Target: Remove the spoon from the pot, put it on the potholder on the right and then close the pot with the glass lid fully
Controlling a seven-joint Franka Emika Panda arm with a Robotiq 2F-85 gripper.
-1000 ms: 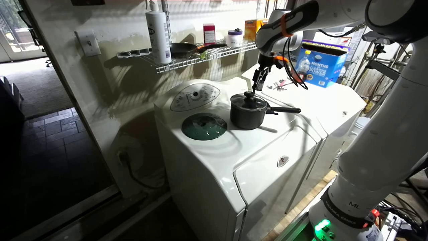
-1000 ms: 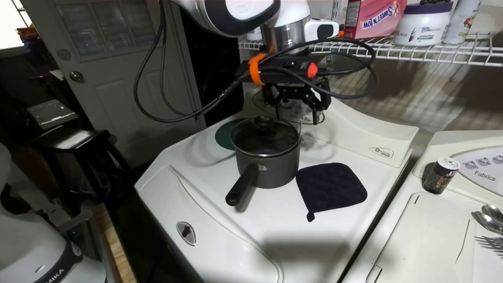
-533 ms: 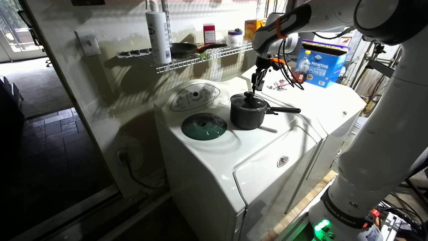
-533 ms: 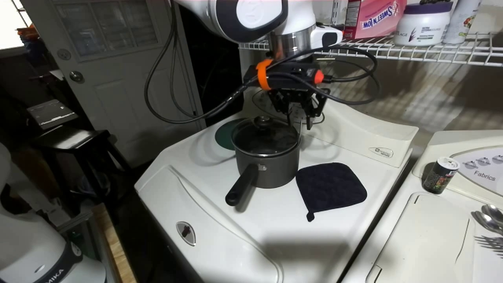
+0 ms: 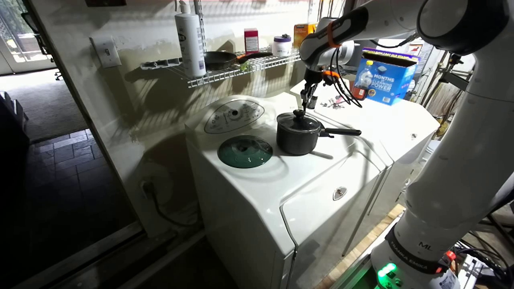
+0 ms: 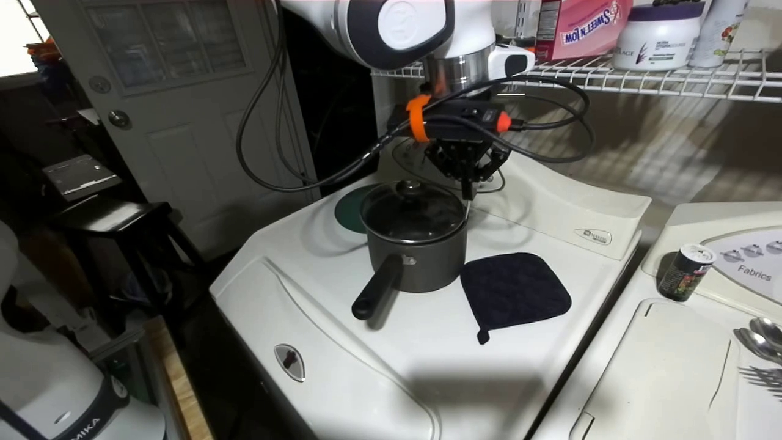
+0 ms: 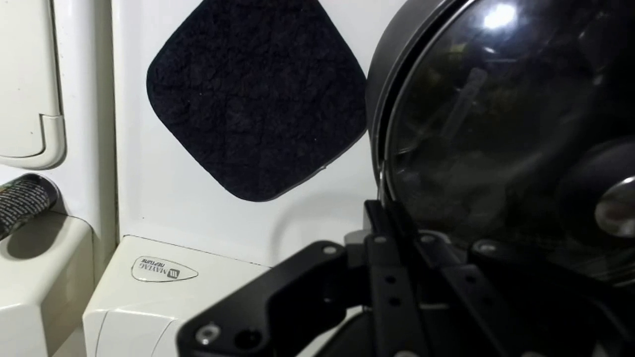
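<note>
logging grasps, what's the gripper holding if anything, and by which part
The spoon, by the upper part of its handle; the gripper is closed on it.

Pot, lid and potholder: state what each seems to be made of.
Pot: probably metal with a dark grey coating, satin, judging by its dull, even sheen.
Lid: likely clear glass, glossy; sharp highlights sit on a see-through face.
Potholder: apparently quilted fabric, matte; faint stitched lines show and nothing shines.

In an exterior view, the dark grey pot [image 6: 418, 269] stands upright, handle toward 7 o'clock. The glass lid [image 6: 391, 215] rests on it, knob up. The metal spoon [image 6: 468, 209] projects at the rim, 3 o'clock. The dark potholder [image 6: 516, 292] lies flat just beside, 4 o'clock.
</note>
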